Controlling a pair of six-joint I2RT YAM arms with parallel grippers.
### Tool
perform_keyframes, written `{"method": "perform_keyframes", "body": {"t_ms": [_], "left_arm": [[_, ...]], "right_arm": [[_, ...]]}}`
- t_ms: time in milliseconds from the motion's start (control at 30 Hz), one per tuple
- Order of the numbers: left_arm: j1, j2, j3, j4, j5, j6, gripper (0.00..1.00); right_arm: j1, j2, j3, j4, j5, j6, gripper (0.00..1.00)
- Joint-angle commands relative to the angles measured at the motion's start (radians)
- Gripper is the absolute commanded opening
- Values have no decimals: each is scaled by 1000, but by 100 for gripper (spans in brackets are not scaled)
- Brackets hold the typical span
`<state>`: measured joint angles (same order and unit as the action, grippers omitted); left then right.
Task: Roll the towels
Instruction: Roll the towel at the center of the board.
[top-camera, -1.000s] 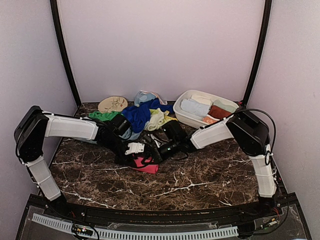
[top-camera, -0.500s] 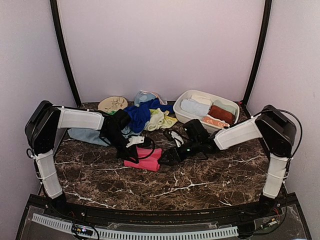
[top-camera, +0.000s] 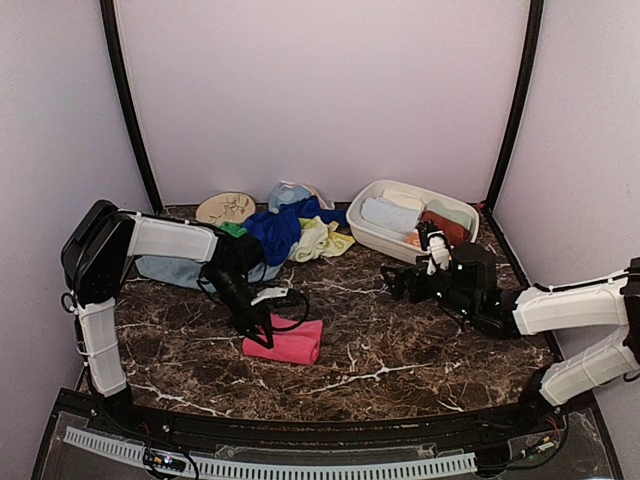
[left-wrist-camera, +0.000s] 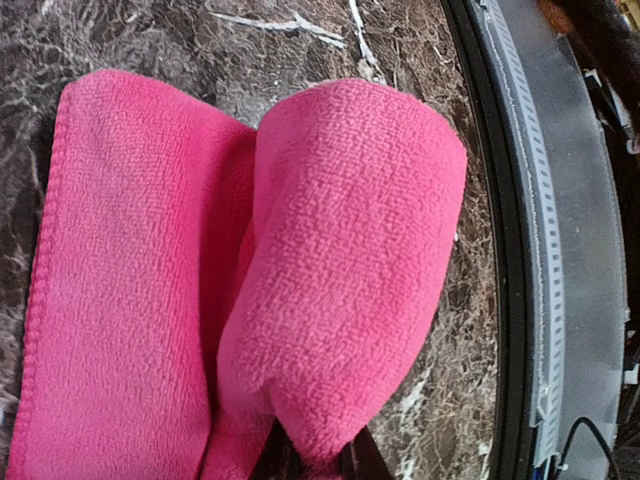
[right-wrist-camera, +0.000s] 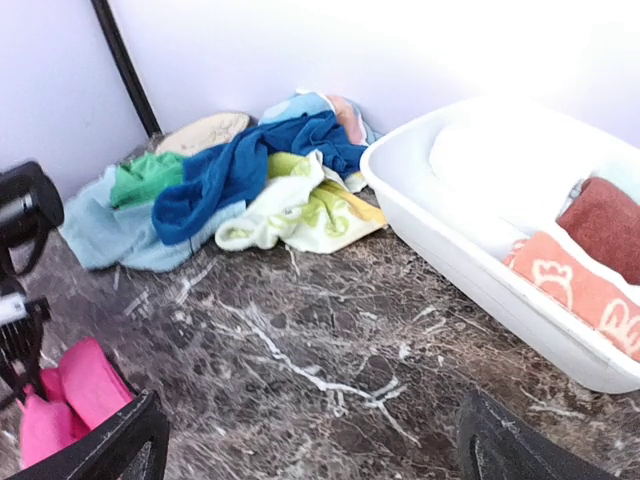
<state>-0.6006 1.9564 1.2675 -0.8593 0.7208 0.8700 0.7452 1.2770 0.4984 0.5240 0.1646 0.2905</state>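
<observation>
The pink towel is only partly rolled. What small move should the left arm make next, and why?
Probably carry the pinched fold further over the flat part. The left gripper is shut on the turned-over end of the pink towel, a flat part lies unrolled beside it, and the right gripper is open, away near the basin.

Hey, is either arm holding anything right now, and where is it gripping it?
The left gripper pinches the pink towel by the edge of its folded-over flap. The right gripper holds nothing; its jaws stand wide open.
</observation>
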Motion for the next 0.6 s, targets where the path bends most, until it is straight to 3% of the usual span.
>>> {"method": "perform_keyframes", "body": {"t_ms": [0, 167, 267, 567], "left_arm": [[-8, 99, -34, -112, -14, -71, 7], [-9, 165, 10, -127, -29, -122, 7], [-7, 193, 38, -132, -52, -143, 7], [-5, 243, 58, -128, -123, -177, 8]], "right_arm": [[186, 29, 10, 39, 124, -251, 100], [411, 94, 70, -30, 104, -561, 98], [530, 185, 123, -38, 85, -737, 90], [608, 556, 383, -56, 72, -972, 74]]}}
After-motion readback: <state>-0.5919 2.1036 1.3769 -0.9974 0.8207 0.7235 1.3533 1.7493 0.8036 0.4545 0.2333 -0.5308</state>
